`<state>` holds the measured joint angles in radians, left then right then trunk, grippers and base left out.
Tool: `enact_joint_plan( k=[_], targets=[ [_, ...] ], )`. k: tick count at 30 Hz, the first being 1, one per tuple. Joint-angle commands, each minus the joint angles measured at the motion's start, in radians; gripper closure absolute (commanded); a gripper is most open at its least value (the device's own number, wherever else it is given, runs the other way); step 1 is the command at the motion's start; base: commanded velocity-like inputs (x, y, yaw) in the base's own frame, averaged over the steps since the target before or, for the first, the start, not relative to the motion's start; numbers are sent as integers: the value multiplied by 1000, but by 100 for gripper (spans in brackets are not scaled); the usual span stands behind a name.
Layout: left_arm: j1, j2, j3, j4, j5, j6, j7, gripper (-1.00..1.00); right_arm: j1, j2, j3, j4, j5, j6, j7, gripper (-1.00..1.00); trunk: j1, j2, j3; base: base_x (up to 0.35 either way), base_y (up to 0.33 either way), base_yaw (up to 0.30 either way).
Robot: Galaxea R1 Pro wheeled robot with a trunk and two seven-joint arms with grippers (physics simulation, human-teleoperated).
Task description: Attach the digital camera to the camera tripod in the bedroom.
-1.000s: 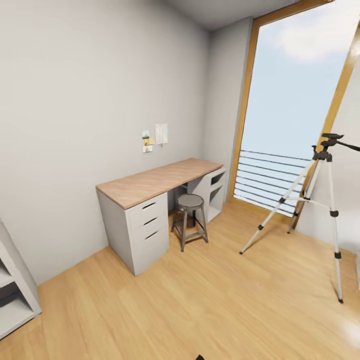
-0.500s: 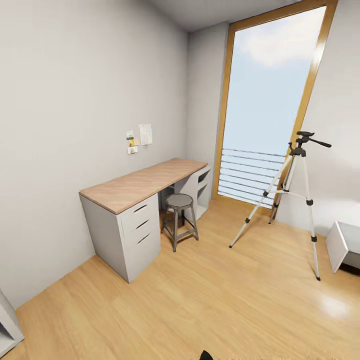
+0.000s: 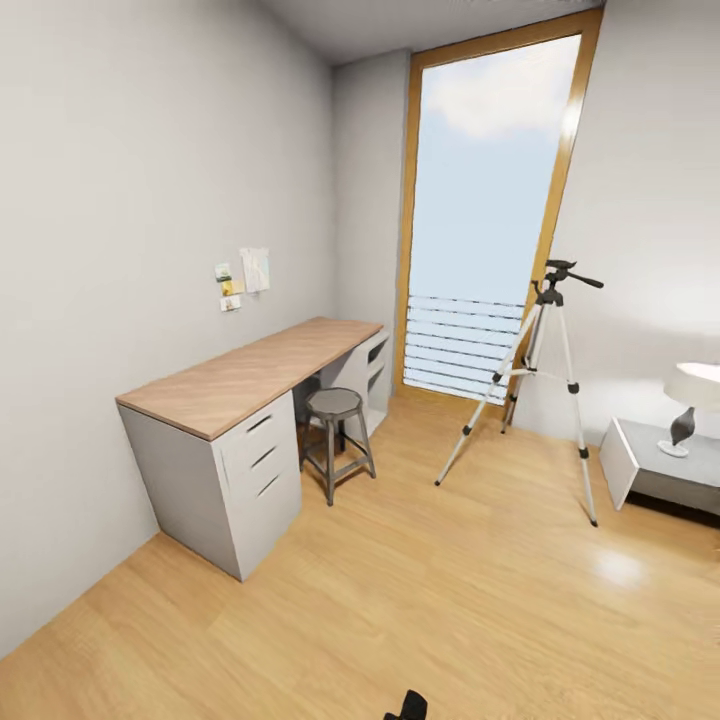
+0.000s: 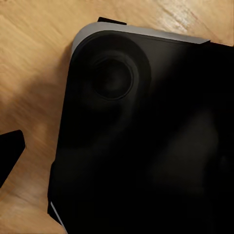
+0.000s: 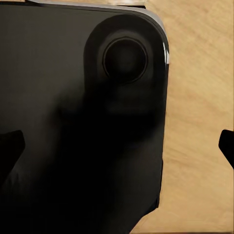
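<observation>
The camera tripod (image 3: 549, 296) stands on the wood floor of the bedroom at the right, in front of the tall window (image 3: 485, 200). It has silver legs and a black head with a pan handle, and nothing is on the head. The digital camera is out of view. In the right wrist view my right gripper (image 5: 117, 146) is open; its two dark fingertips (image 5: 9, 146) sit at the picture's edges, the left one over my black base, the right one over the wood floor. One fingertip (image 4: 9, 151) of my left gripper (image 4: 117, 151) shows just as far out, so it is open too.
A wood-topped desk (image 3: 250, 370) with grey drawers runs along the left wall, with a grey round stool (image 3: 333, 403) at it. A low grey nightstand (image 3: 640, 465) with a white lamp (image 3: 695, 395) is at the far right. Open plank floor lies between me and the tripod.
The head view has swung to the right: desk, stool and tripod slid left in the picture, and the nightstand with its lamp has come into view. Nothing in the room has moved.
</observation>
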<state>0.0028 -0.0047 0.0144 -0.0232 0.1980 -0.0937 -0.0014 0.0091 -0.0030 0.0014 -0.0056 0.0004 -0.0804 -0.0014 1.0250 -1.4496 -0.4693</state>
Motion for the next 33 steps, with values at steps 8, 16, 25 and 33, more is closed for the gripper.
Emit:
enact_joint_plan(
  k=[8, 16, 25, 33],
  targets=[
    [0, -2, 0, -1, 4, -7, 0, -100, 0, 0, -2, -1, 0, -2, 0, -100, 0, 0, -1, 0, 35, -288],
    [0, -2, -2, -1, 3, -8, 0, -100, 0, 0, -1, -1, 0, -2, 0, -100, 0, 0, -1, 0, 3, -288],
    [0, -1, -2, -1, 3, -8, 0, -100, 0, 0, 0, -1, 0, -2, 0, -100, 0, 0, -1, 0, 0, -288],
    [0, -1, -1, -1, 3, -8, 0, -100, 0, 0, -1, -1, 0, -2, 0, -100, 0, 0, -1, 0, 0, -288]
  ],
)
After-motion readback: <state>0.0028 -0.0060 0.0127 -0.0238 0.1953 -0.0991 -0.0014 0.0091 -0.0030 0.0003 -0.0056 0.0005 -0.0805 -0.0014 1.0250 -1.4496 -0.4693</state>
